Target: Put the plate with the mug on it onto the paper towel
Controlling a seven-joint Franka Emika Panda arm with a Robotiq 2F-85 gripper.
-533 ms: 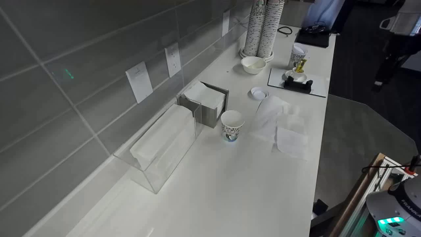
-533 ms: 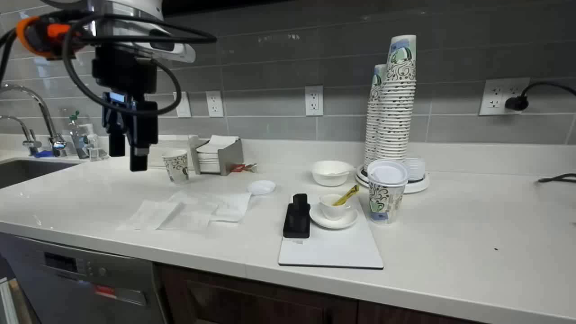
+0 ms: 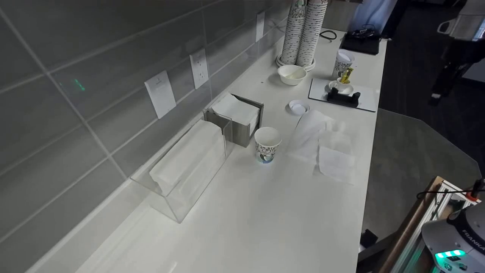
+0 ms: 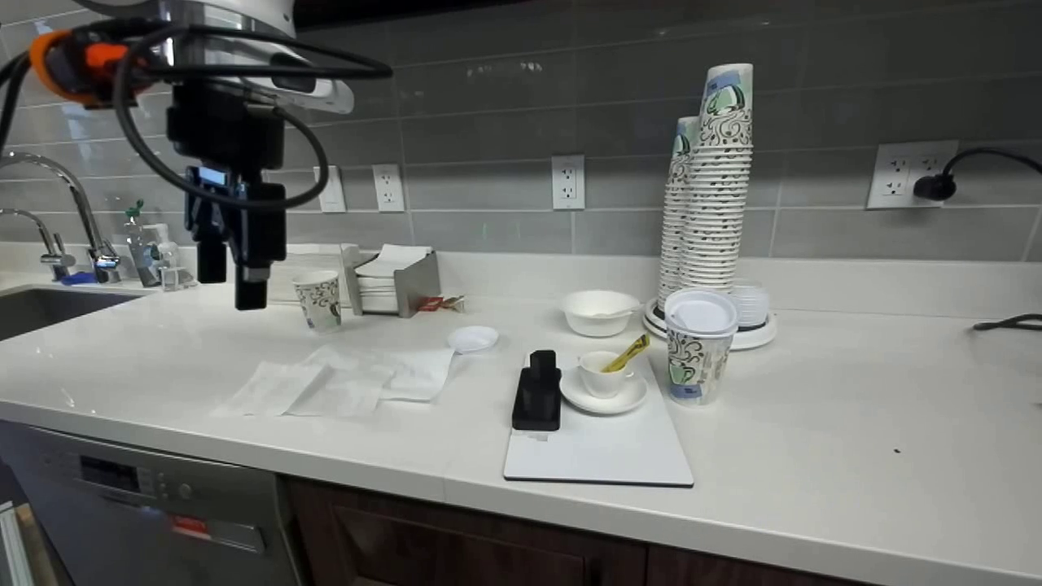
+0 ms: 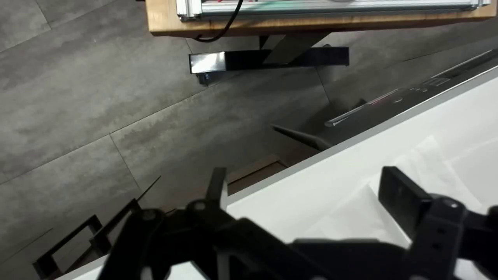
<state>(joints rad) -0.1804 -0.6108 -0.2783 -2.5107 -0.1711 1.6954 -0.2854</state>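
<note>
A white countertop (image 4: 814, 456) runs below grey wall tiles (image 4: 488, 118); the end effector (image 5: 308, 190), spread wide, holds nothing.

I have my black two-fingered gripper (image 4: 232, 281) pointing down below the silver-and-white wrist (image 4: 236, 50), its fingers (image 5: 400, 198) wide apart in the wrist view. Green lights (image 3: 450, 254) glow on my rounded, white, FRANKA-marked arm section (image 3: 441, 235).

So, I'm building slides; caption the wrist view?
Open tool in the foreground, grey floor and white counter with paper towels beyond.
</note>
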